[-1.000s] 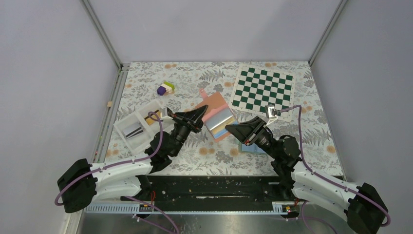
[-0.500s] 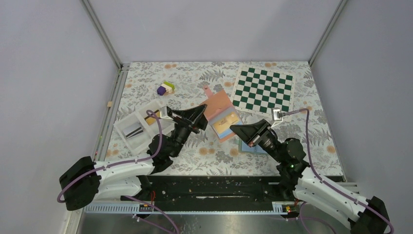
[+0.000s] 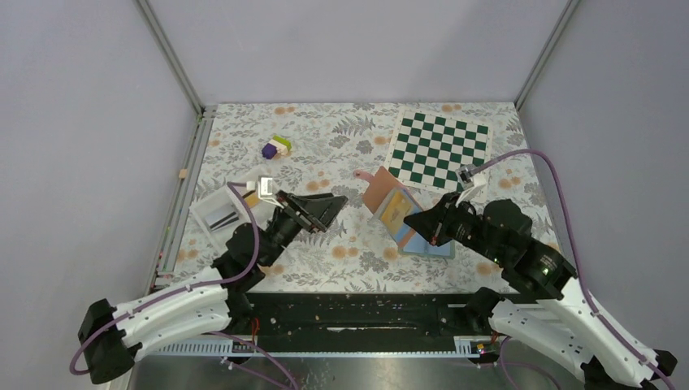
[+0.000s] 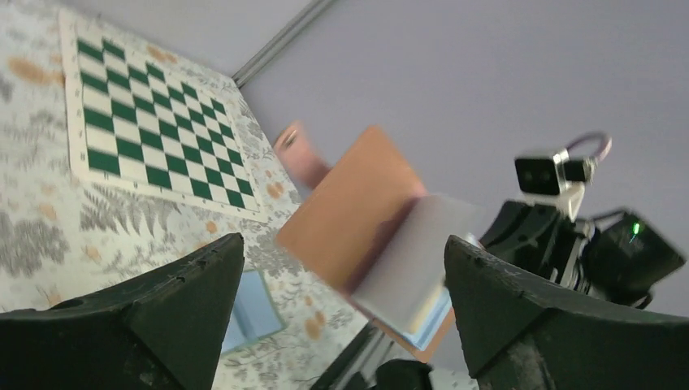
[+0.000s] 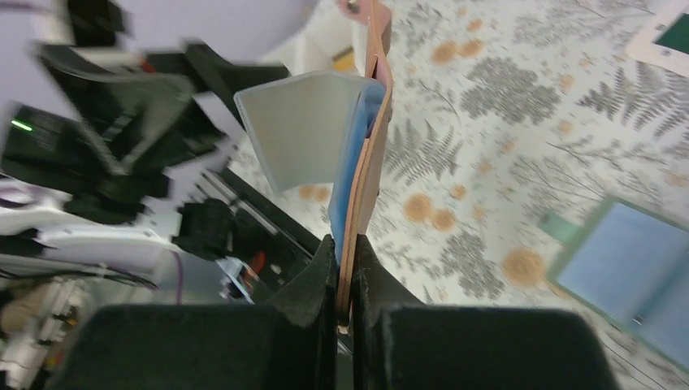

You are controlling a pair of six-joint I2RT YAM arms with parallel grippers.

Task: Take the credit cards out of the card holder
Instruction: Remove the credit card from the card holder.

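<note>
Salmon-pink card holder [image 3: 380,195] is up off the floral surface [image 3: 325,138], tilted, with its cover pinched tight in the right hand [image 5: 345,244]. A yellow-orange credit card [image 3: 397,205] sits in a page. The left hand [image 3: 331,210], at the holder's 9 o'clock, gapes wide and grips nothing.

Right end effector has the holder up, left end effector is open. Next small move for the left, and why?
Probably ease the left end effector in toward the loose pages of the card holder. The right end effector is clamped on its cover, holding it off the table, pages fanned open; the left is open and not touching it.
</note>
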